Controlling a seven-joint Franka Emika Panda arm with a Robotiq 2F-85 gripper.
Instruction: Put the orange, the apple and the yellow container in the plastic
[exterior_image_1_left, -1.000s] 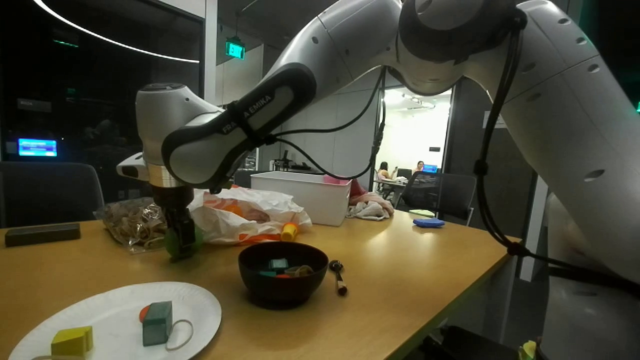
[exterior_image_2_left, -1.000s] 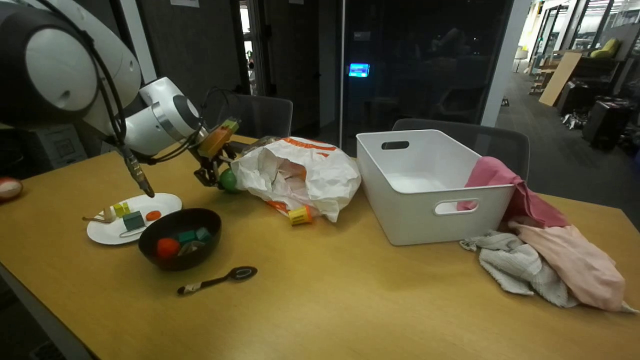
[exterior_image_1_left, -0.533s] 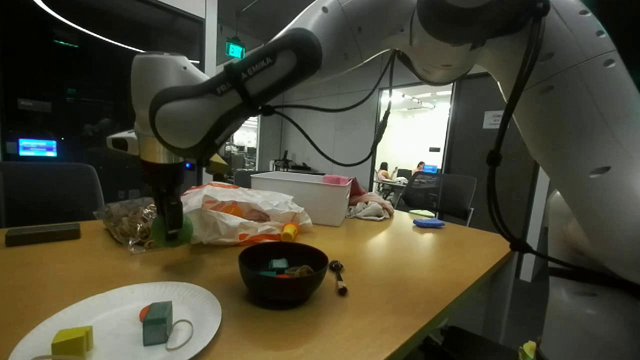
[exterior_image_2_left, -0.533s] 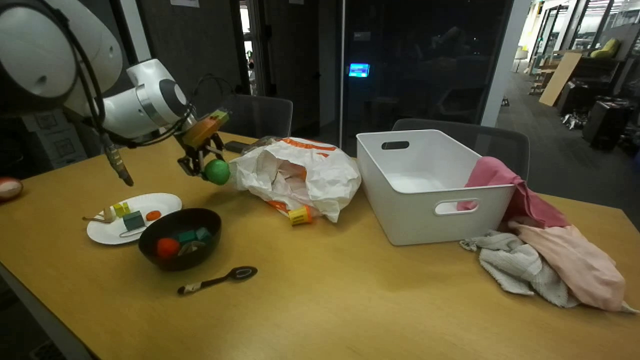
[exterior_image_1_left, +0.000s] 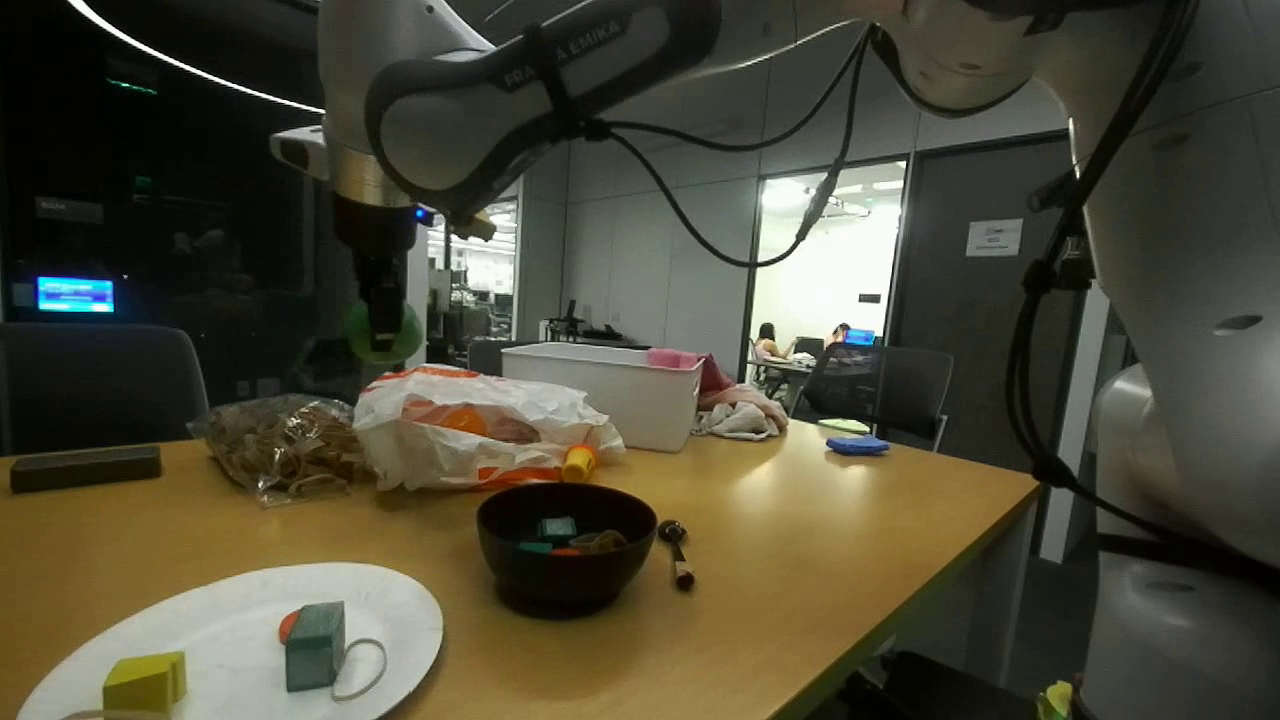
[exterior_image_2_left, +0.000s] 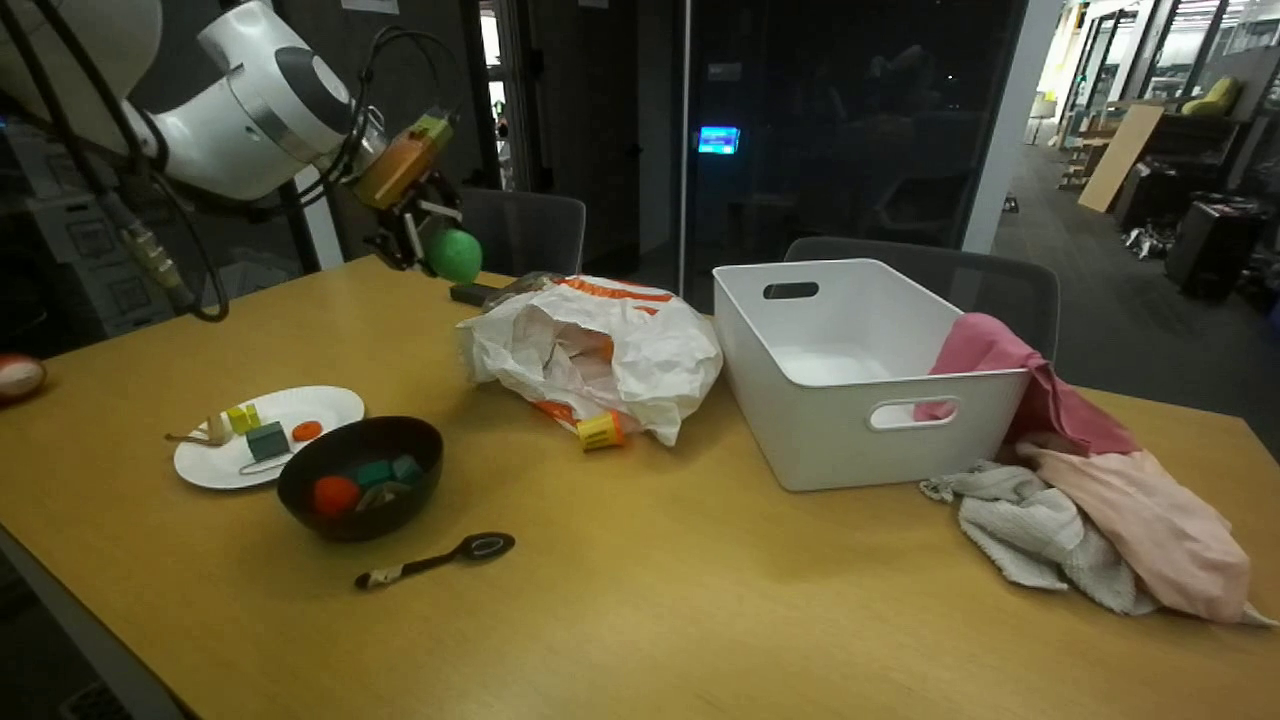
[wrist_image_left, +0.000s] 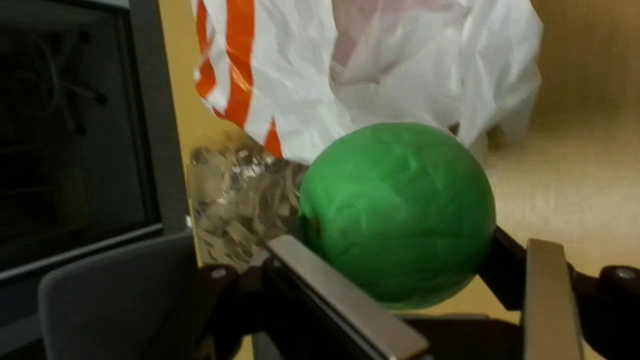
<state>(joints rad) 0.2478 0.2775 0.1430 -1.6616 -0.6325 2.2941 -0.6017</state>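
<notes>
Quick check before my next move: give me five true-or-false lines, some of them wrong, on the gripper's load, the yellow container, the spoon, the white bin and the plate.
1. The spoon lies in the black bowl. False: it lies on the table beside the black bowl.
2. The gripper holds the green ball above the table. True.
3. A pink cloth hangs over the edge of the white bin. True.
4. The yellow container is inside the white bin. False: it lies outside, at the edge of the plastic bag.
5. The white plate has a yellow block and a teal block on it. True.
</notes>
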